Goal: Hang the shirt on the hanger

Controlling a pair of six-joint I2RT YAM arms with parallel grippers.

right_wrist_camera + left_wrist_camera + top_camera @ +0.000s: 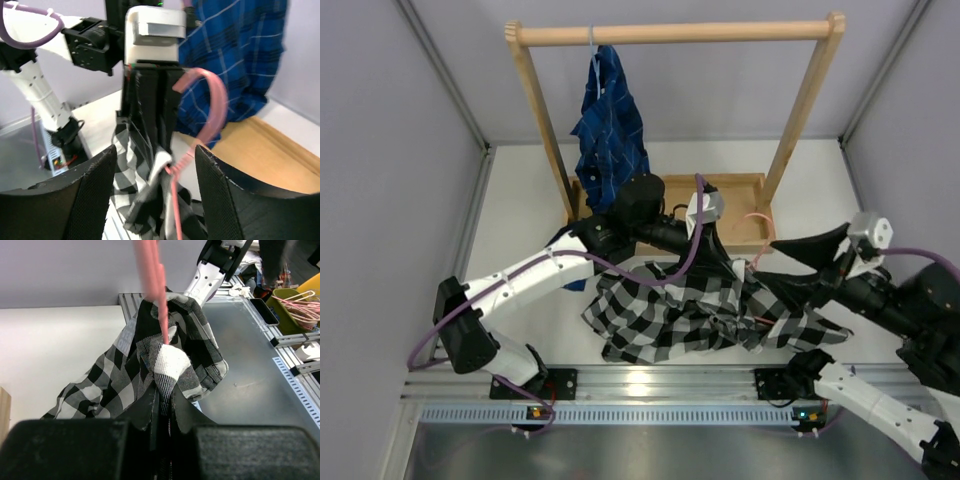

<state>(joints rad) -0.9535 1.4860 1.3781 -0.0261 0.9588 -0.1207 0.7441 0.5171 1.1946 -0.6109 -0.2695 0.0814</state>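
The black-and-white checked shirt (pixel 670 310) hangs bunched from my left gripper (pixel 718 250) down onto the table. In the left wrist view the gripper (pixel 165 402) is shut on the shirt's collar (pixel 170 362), and the pink hanger (pixel 156 285) rises out of the collar. Its hook shows in the top view (pixel 758 225) and in the right wrist view (pixel 212 107). My right gripper (pixel 770 268) is open, its fingers (pixel 85 200) on either side of the collar (pixel 162 162) and the hanger's neck, not touching them.
A wooden clothes rack (pixel 675 33) stands at the back on a wooden tray base (pixel 720 185). A dark blue plaid shirt (pixel 608 130) hangs on it from a pale hanger. A metal rail (pixel 640 385) runs along the near edge. A bin of spare pink hangers (pixel 295 305) stands off the table.
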